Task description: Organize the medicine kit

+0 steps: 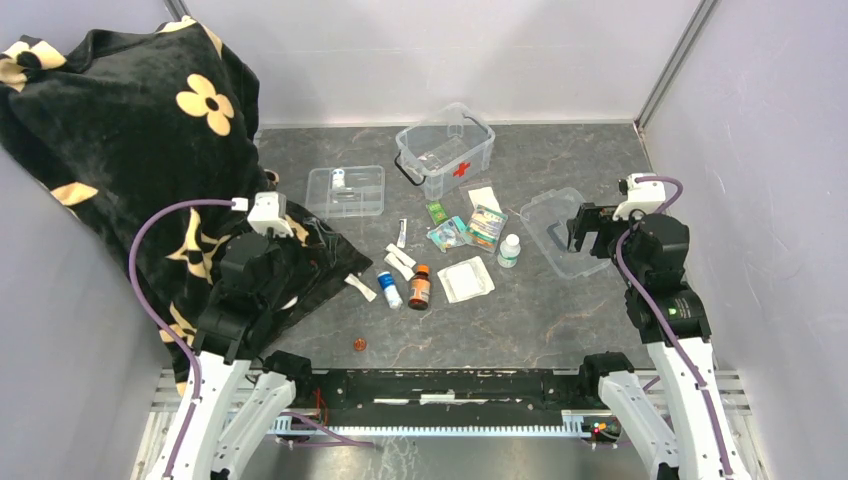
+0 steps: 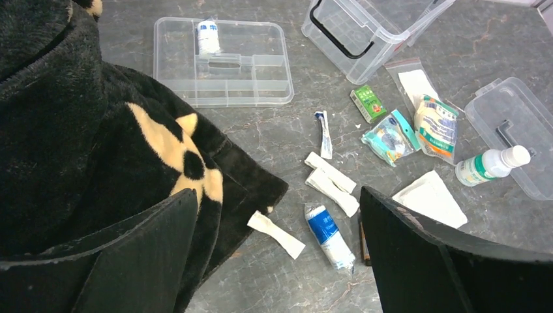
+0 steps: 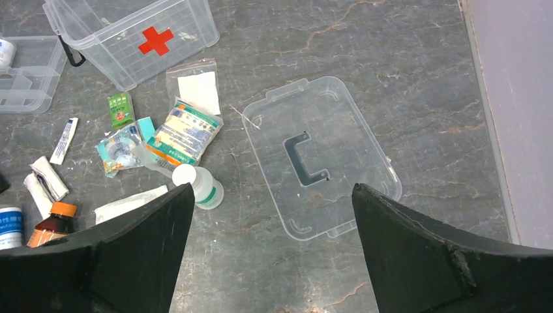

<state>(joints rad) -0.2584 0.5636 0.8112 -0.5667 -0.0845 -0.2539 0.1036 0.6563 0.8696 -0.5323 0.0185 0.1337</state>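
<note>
The medicine kit (image 1: 445,148), a clear box with a red cross and a black handle, stands open at the back centre; it also shows in the left wrist view (image 2: 365,32) and the right wrist view (image 3: 130,36). Loose supplies lie in front of it: a white bottle (image 1: 509,250), a brown bottle (image 1: 419,287), a blue-and-white roll (image 2: 329,235), a green box (image 2: 368,103), packets and a gauze pad (image 1: 465,279). My left gripper (image 2: 277,195) is open and empty above the blanket's edge. My right gripper (image 3: 272,189) is open and empty above the flat clear lid (image 3: 323,156).
A shallow divided tray (image 1: 345,190) holding one small roll (image 2: 209,36) lies left of the kit. A black blanket with cream flowers (image 1: 120,150) covers the left side and reaches under my left arm. A small brown disc (image 1: 358,344) lies near the front edge. Walls enclose three sides.
</note>
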